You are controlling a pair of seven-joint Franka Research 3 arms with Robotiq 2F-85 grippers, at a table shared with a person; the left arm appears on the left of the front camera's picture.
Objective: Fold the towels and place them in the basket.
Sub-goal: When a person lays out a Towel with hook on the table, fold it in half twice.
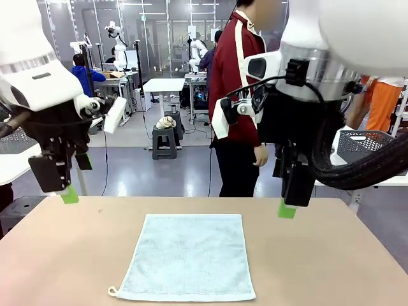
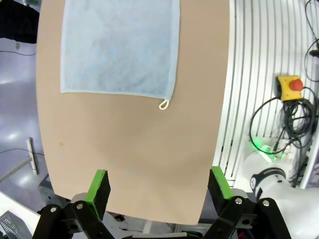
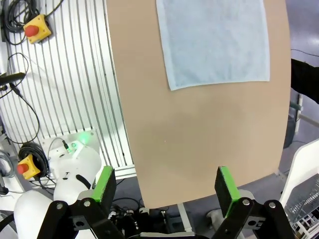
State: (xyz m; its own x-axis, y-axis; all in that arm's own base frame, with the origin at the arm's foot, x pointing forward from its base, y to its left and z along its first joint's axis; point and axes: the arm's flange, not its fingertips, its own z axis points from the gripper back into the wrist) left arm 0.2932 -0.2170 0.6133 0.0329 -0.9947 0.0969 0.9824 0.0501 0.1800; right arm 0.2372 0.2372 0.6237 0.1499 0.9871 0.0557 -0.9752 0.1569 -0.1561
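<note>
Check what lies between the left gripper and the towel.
Only bare table between the left gripper and the towel, as the left wrist view shows. The towel's corner loop lies on the edge nearest the gripper.

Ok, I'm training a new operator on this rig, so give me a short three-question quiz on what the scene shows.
1. True or false: the pale blue rectangular terry-cloth towel lies crumpled in a heap on the tan table.
2. Which corner of the towel carries the small hanging loop? A) near, robot's left; B) near, robot's right; C) far, robot's left.
3. Fill in: the left gripper and the right gripper both hang ___ above the table, holding nothing.
Key: 1 false, it lies spread flat; 2 A; 3 open.
</note>
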